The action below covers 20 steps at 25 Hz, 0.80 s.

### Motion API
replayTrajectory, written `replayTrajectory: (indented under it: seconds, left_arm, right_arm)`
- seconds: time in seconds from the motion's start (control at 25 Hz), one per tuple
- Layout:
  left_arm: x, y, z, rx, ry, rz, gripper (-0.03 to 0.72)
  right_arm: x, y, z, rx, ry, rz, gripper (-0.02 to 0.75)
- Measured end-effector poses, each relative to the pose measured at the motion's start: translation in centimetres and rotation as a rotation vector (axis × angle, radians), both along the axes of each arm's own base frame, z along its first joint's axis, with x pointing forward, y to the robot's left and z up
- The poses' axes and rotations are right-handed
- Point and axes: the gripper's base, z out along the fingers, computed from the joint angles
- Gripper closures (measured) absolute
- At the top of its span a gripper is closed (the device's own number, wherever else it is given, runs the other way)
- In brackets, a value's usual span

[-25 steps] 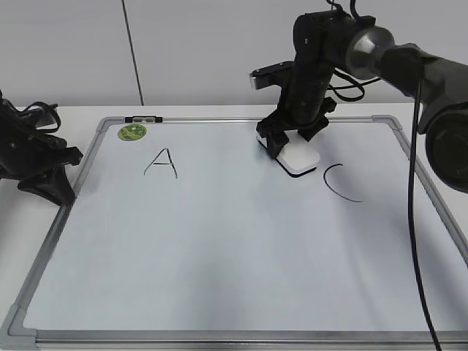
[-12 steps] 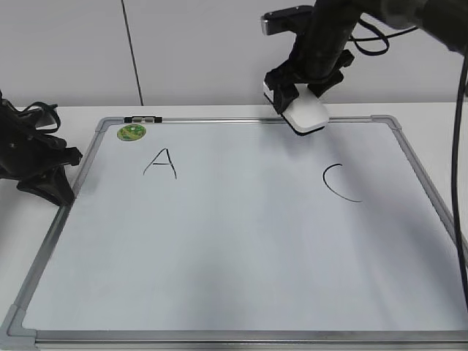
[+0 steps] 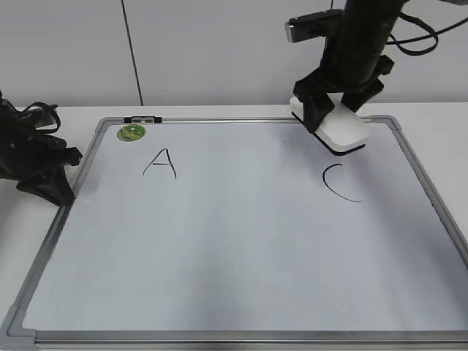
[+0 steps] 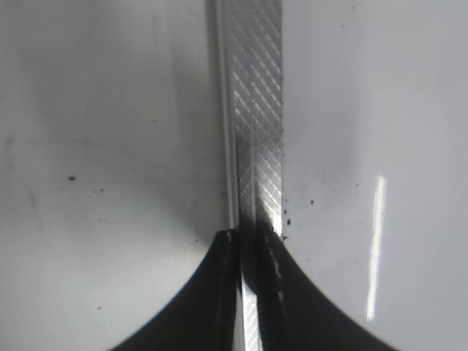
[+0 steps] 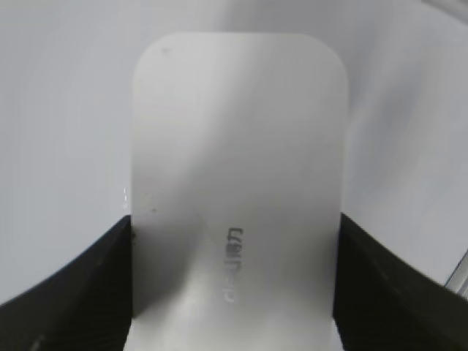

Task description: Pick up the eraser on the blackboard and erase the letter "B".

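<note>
My right gripper (image 3: 330,117) is shut on the white eraser (image 3: 344,132) and holds it over the top right of the blackboard (image 3: 241,219), just above the black "C" (image 3: 338,183). In the right wrist view the eraser (image 5: 238,190) fills the space between both jaws (image 5: 234,285), grey print up. No letter "B" shows on the board; the space between the "A" (image 3: 161,162) and the "C" is blank white. My left gripper (image 3: 51,186) rests at the board's left edge; its jaws (image 4: 252,241) are closed together over the grey frame (image 4: 256,131).
A round green sticker (image 3: 132,132) and a small black clip (image 3: 143,118) sit at the board's top left. The board lies on a white table (image 3: 439,124) in front of a pale wall. Cables trail from both arms.
My right gripper has lifted the eraser off the board's middle top and carried it right. The left arm has not moved.
</note>
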Motion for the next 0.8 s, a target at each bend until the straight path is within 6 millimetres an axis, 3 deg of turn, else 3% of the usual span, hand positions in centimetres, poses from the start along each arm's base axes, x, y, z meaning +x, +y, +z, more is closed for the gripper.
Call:
replayTrajectory:
  seconds: [0.12,0.28,0.44,0.8]
  left_arm:
    - [0.0,0.0,0.0,0.0,0.0,0.0,0.655]
    - [0.0,0.0,0.0,0.0,0.002,-0.001,0.655]
    - [0.0,0.0,0.0,0.0,0.002,-0.001,0.655]
    - [0.0,0.0,0.0,-0.001,0.003,-0.001,0.655]
  right_arm:
    - [-1.5,-1.7,-0.7,-0.01,0.065,-0.044,0.2]
    - [-3.5,-5.5,-1.7,-0.018,0.139,-0.155,0.2]
    - [-5.1,-8.5,-2.3,-0.005,0.127,-0.259,0.2]
    - [-6.4,-12.5,-5.7,0.041,0.127,-0.401,0.201]
